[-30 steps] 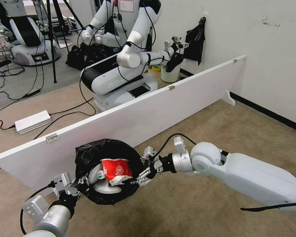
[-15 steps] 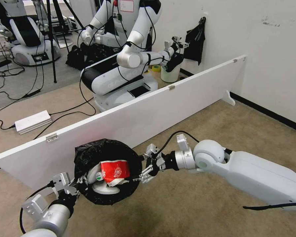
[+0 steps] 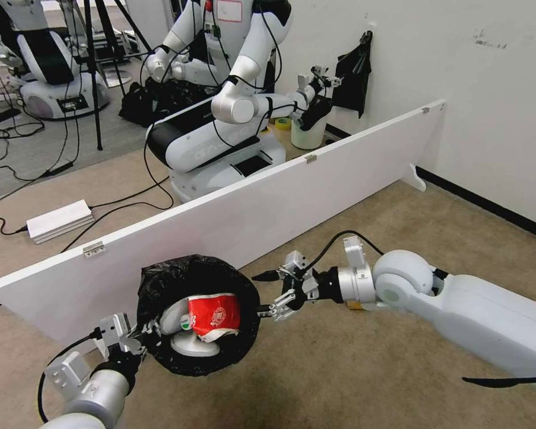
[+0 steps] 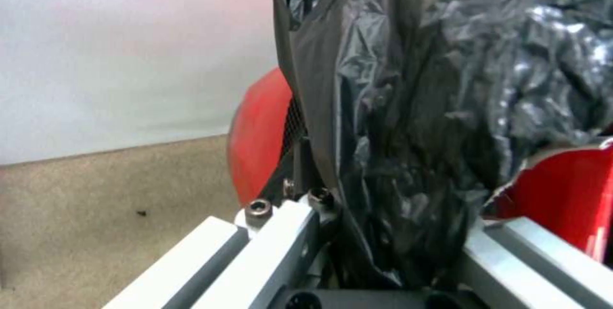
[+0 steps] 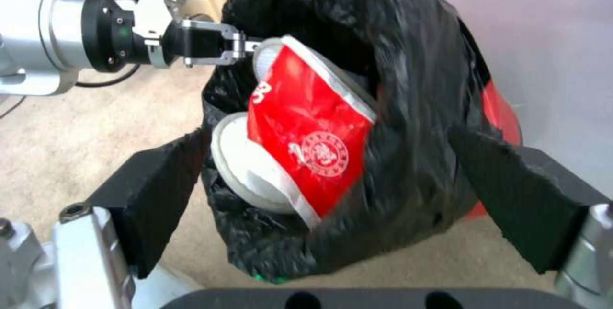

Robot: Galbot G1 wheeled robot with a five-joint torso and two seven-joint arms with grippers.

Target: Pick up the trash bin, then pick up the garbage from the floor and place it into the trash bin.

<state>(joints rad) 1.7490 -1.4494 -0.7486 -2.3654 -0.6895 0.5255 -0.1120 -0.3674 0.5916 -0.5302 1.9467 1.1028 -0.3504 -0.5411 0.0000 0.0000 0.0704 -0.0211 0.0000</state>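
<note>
Bin: I hold the trash bin (image 3: 198,314) off the carpet (image 3: 351,381), on my side of the long white board (image 3: 268,196) and close to it. Its red body shows under a crinkly black bag (image 4: 447,108) that drapes over the rim.

Left gripper: my left gripper (image 3: 138,335) is at the bin's rim on its left side. My left wrist view shows its fingers (image 4: 287,246) clamped on the rim and the black bag, with the red wall (image 4: 258,141) just beyond them.

Right gripper: my right gripper (image 3: 272,295) hangs just beside the bin's rim, on the side opposite my left gripper, clear of it. Its jaws stand wide apart with nothing between them; in my right wrist view the two black pads (image 5: 160,189) frame the bin's mouth.

Garbage: a crushed red-and-white paper cup (image 3: 211,316) lies inside the bin on top, with a white round thing (image 5: 246,175) under it. A bit of green label (image 3: 187,325) shows beside the cup.

Board: it stands on edge across the carpet, between the bin and another white robot (image 3: 232,113) behind it.
</note>
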